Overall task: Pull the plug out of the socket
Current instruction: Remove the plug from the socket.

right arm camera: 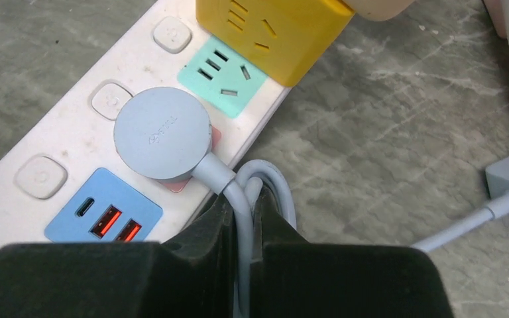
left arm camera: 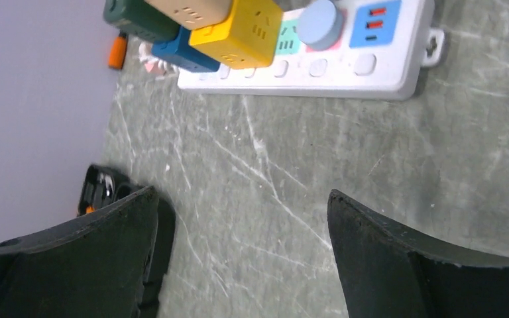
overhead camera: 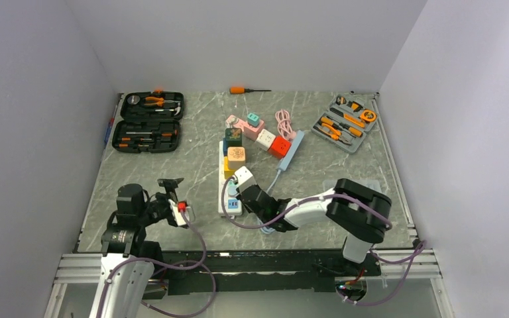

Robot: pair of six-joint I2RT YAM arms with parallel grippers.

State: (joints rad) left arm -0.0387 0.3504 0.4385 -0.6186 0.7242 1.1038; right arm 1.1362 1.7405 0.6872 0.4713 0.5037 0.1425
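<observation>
- A round pale grey-blue plug sits fully seated in a long white power strip, which lies flat on a grey marbled table.
- The plug covers a pink socket face. It sits between a teal socket face and a blue USB panel with red ports.
- A yellow cube adapter is plugged into the strip just beyond the teal face.
- The plug's pale grey cable leaves its side, bends into a small loop and runs down between the black fingers of the right gripper.
- The right gripper is pinched closed on that cable just beside the plug. Its fingers touch the cable, not the plug's round body.
- The left gripper has its two black fingers spread wide, holding nothing, above bare table near the strip's end.
- Farther back on the table, seen from above, lie a black open tool case, a grey tray of orange-handled tools, an orange-handled screwdriver and a coiled pink cable.
</observation>
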